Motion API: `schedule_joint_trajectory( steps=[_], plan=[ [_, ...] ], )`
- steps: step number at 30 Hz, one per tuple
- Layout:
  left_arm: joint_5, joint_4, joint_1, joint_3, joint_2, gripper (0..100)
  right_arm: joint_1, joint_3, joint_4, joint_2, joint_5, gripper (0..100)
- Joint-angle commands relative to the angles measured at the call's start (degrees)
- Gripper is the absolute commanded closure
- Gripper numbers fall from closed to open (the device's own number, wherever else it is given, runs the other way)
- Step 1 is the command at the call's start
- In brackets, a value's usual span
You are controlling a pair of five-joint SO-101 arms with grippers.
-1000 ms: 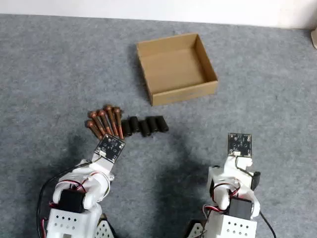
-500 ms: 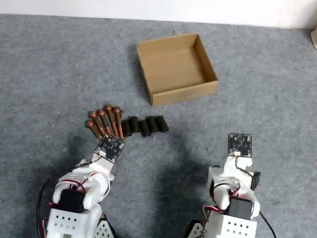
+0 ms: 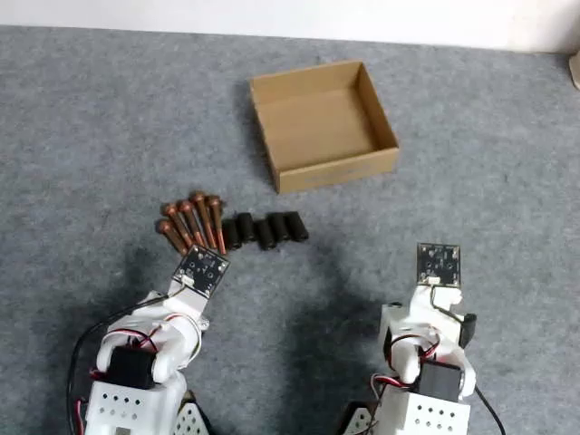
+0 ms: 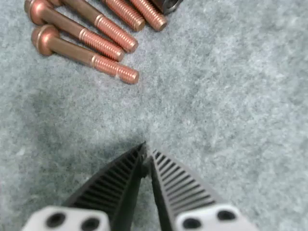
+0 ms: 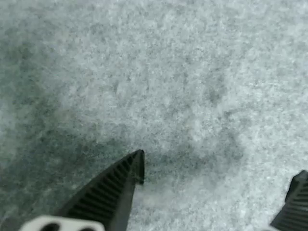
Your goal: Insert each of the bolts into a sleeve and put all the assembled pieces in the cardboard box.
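Pose: left arm [image 3: 154,349] low at near bench [image 3: 82,136] edge, angled toward bolts [image 3: 192,222]. left claw [image 4: 146,156] clenched, tips meeting, grasping nothing, just short of bolt threads. right arm [image 3: 426,358] alongside, pointing straight ahead. right claw [image 5: 219,175] released, spread wide over bare bench. Black sleeves [image 3: 265,228] in row just beside bolts. cardboard box [image 3: 335,170] farther back, upright, open.

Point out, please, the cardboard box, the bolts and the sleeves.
cardboard box [image 3: 337,169], high view, near outer wall
bolts [image 3: 192,227], high view, a middle bolt's shank
sleeves [image 3: 265,231], high view, middle of the row
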Motion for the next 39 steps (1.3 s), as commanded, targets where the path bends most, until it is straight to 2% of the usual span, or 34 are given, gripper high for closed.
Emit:
schedule_joint_trajectory(
  steps=[1, 28, 35, 37, 39],
  plan=[
    [-0.26, 0.18, -0.13, 1.10, -0.22, 99, 0.48, 8.40, 0.40, -0.31, 0.44, 57.7],
    [-0.26, 0.18, -0.22, 1.10, -0.22, 99, 0.13, 8.40, 0.40, -0.31, 0.53, 57.7],
    [-0.35, -0.70, 2.68, 0.57, -0.22, 99, -6.29, 8.40, 0.48, -0.31, 0.44, 57.7],
    [-0.35, -4.04, 0.13, -0.84, -0.22, 99, -4.53, 8.40, 0.48, -0.31, 0.26, 57.7],
    [-0.53, -7.12, -5.76, -3.47, -0.22, 99, -2.59, 8.40, 0.48, -0.31, 0.26, 57.7]
  ],
)
